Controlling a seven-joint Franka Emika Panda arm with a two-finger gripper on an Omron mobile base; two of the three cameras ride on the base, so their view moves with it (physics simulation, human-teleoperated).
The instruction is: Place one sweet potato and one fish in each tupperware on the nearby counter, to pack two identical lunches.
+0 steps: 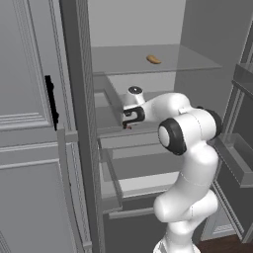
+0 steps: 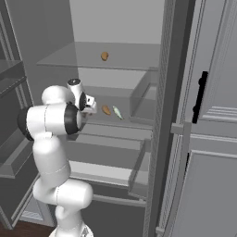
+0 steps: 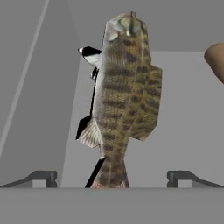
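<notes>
A striped, olive-brown fish lies on the fridge's middle shelf, straight ahead of my gripper. The gripper is open, its fingertips wide apart on either side of the fish's tail. A black-and-white shape peeks out from behind the fish; I cannot tell what it is. From the right base the gripper is just left of a sweet potato and a second, pale green fish. That tuber's end shows at the hand view's right edge. A second sweet potato rests on the upper shelf. The tupperware and the counter are out of view.
The fridge stands open, with a door on the left and a door on the right. Door bins jut in beside my arm. Drawers sit below the middle shelf. A side wall bounds the shelf.
</notes>
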